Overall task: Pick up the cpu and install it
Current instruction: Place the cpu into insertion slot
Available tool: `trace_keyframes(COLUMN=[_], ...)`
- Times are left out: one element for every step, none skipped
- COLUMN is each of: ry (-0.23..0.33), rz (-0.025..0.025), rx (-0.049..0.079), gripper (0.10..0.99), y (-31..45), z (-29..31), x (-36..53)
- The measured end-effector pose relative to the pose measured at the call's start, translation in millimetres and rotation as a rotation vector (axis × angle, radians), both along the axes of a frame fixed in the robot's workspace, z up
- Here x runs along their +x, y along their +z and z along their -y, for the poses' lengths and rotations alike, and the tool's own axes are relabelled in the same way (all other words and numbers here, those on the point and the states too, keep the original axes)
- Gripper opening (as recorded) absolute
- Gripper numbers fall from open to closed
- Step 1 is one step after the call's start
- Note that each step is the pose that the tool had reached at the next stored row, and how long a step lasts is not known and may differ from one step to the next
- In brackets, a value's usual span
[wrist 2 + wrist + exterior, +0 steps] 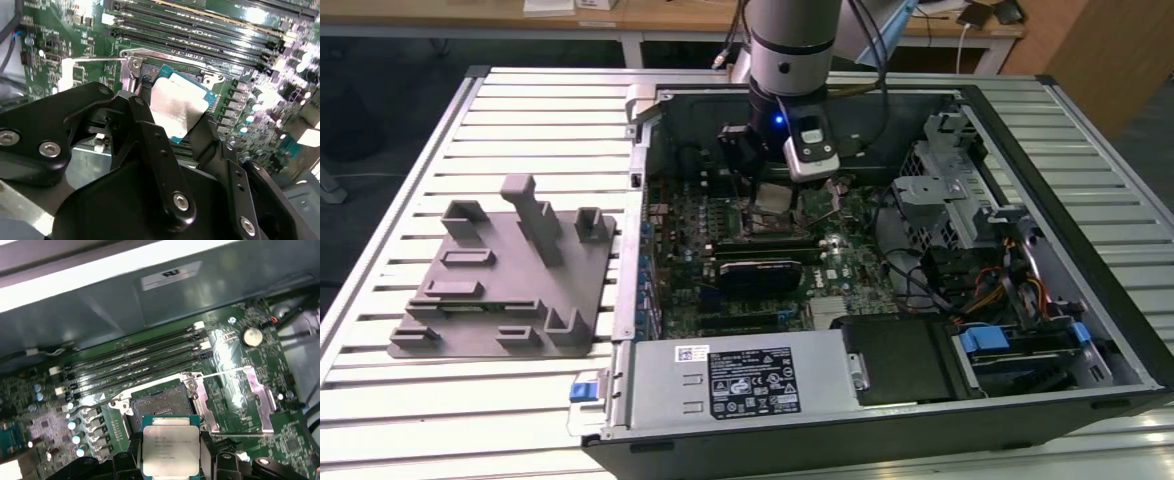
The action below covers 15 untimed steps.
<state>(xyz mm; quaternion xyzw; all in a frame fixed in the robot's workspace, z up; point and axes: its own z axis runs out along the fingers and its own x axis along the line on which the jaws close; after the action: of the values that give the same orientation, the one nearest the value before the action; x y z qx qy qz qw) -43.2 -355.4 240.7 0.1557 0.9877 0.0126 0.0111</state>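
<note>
Now the black metal gripper (172,120) clamps the cpu (171,450), a flat square with a matte silver lid and teal rim, by opposite edges. It hangs over the dark open socket (159,407) and its shiny steel frame, upper middle in the exterior view.

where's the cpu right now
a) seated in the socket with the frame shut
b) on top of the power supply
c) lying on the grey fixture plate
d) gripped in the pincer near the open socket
d: in the first wrist view the cpu is clamped in the pincer, and the socket beside it lies empty.
</note>
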Motion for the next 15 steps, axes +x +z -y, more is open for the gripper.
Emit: trace_keyframes(ry=[-0.017,-0.033,-0.066,-0.082,-0.1,-0.116,-0.131,-0.146,-0.162,-0.177,-0.194,-0.21,-0.227,-0.244,-0.261], rz=[0.0,0.0,0.0001,0.0001,0.0001,0.0,0.0,0.0,0.0001,0.0,0.0001,0.0001,0.0,0.0,0.0], rx=[0.0,0.0,0.0,0.0,0.0,0.0,0.0,0.0,0.0,0.0,0.0,0.0,0.0,0.0,0.0], gripper=[0.541,0.541,0.541,0.541,0.541,0.541,0.541,0.541,0.541,0.541,0.541,0.541,0.541,0.541,0.541], y=[0.0,-0.1,-0.1,-0.2,-0.2,-0.1,-0.2,-0.2,-0.2,-0.2,-0.3,-0.3,-0.3,-0.4,-0.4], z=[0.0,0.0,0.0,0.0,0.0,0.0,0.0,0.0,0.0,0.0,0.0,0.0,0.0,0.0,0.0], x=[0.0,0.0,0.0,0.0,0.0,0.0,0.0,0.0,0.0,0.0,0.0,0.0,0.0,0.0,0.0])
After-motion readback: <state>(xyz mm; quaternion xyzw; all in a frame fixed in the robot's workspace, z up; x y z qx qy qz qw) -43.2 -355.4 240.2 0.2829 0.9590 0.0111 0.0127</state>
